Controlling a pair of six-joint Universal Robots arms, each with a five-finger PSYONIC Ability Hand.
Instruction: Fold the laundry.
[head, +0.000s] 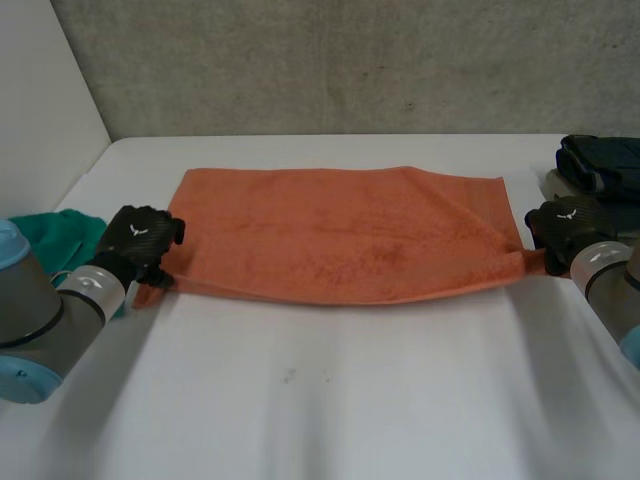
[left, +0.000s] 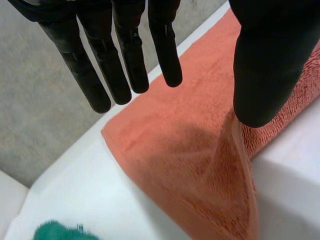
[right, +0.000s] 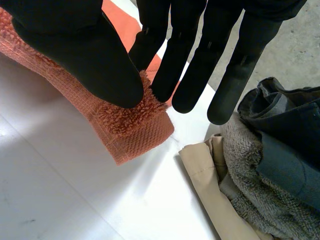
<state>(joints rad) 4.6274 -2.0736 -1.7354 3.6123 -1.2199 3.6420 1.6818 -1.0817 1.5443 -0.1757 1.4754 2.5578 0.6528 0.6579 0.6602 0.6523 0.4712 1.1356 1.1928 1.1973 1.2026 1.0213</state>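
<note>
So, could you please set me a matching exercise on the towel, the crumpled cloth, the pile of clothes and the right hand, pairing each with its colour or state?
Things:
1. towel
2. crumpled cloth
3. pile of clothes
4. right hand

Colour or state:
A. green
B. pinching a towel corner
C. orange
D. dark blue, grey and beige

Pairs: 1-C; 2-A; 3-D; 4-B.
</note>
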